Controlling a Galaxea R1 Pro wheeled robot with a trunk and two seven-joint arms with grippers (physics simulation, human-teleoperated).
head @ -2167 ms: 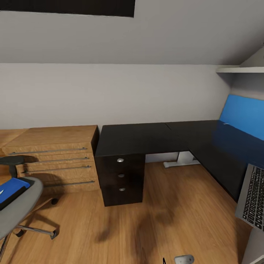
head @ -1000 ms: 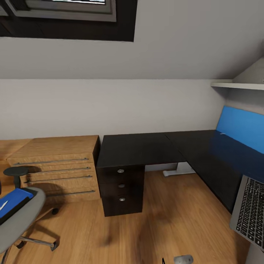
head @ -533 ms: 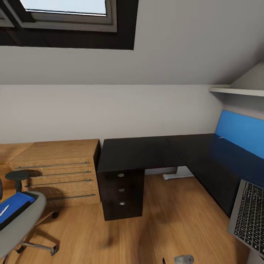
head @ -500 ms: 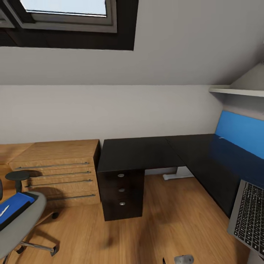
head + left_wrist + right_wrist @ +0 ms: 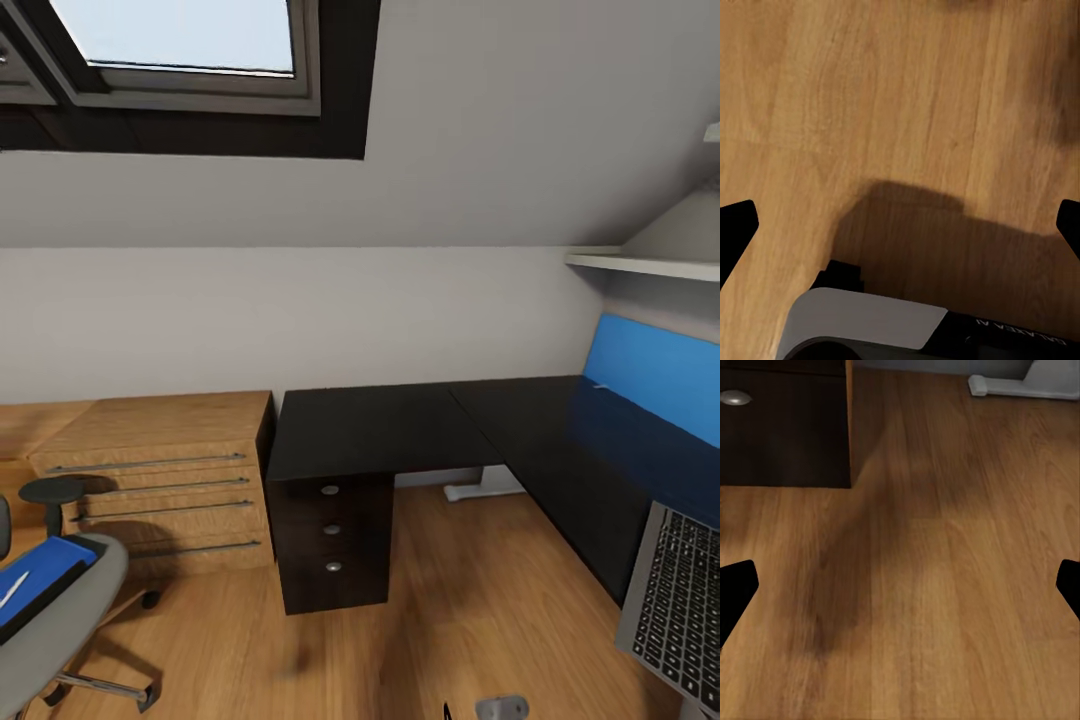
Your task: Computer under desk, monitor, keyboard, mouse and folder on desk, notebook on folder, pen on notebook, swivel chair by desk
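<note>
At eight o'clock in the head view, the chair (image 5: 55, 610) shows its grey seat, with one black armrest standing above it toward nine. On the seat lies the folder (image 5: 40, 575), bright blue with a dark edge, and a thin white mark lies on its cover; what that mark is cannot be told. Just right of the chair, toward nine o'clock, stands the oak drawer unit (image 5: 160, 470) with long metal handles, set against the wall. Above it, at eleven o'clock, the skylight (image 5: 180, 70) is set in the sloped ceiling. At the centre, the tabletop (image 5: 370, 430) is glossy black and L-shaped; its near left end sits on a dark pedestal (image 5: 330, 540) of three drawers with round knobs, touching the oak unit's side. A white foot bar (image 5: 480, 488) shows on the floor (image 5: 450, 600) beneath it. At three o'clock a blue panel (image 5: 655, 375) stands along the back of the right wing, under a white shelf (image 5: 640, 263). At four o'clock, the keyboard (image 5: 675, 610) lies tilted at the frame edge, dark keys in a silver frame.

In the left wrist view, the left claw (image 5: 900, 225) stands wide over bare floor, holding nothing. In the right wrist view, the right claw (image 5: 900, 585) is likewise wide and empty above the floor, with the pedestal's corner and foot bar beyond.
</note>
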